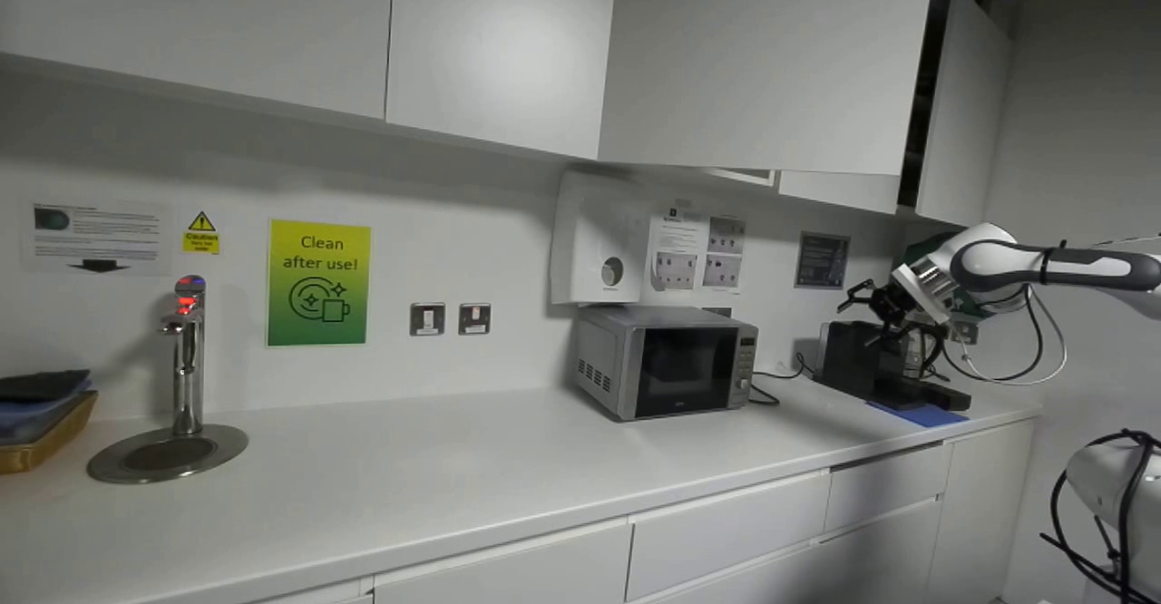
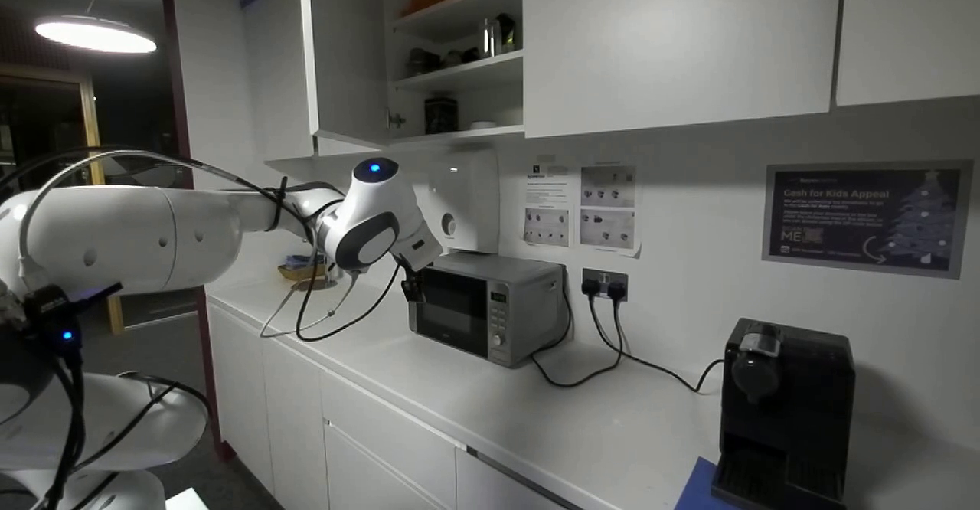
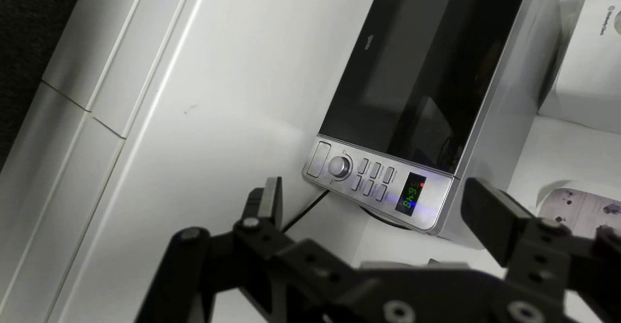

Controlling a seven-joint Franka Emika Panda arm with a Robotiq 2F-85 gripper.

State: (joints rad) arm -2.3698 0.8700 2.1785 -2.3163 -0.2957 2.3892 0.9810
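Observation:
My gripper (image 3: 376, 199) stands open, its black fingers wide apart and nothing held between them. Beyond the fingertips, in the wrist view, lies a silver microwave (image 3: 504, 100) with a dark glass door (image 3: 412, 71). Its control panel (image 3: 332, 187) has a round knob (image 3: 338, 166), several buttons and a lit green display (image 3: 411, 194). In an exterior view the gripper (image 1: 860, 318) hangs above the counter, to the right of the microwave (image 1: 609, 377). Another exterior view shows the gripper (image 2: 413, 286) in front of the microwave door, mostly hidden by the wrist. No contact can be made out.
A black coffee machine (image 2: 788, 410) stands on a blue mat (image 2: 700, 487) on the white counter (image 2: 582, 418). Black cables (image 2: 589, 380) run from the wall sockets. Wall cabinets (image 1: 771, 60) hang above, one door (image 2: 348, 50) open. A tap (image 1: 188, 359) and basket (image 1: 45, 436) stand farther along.

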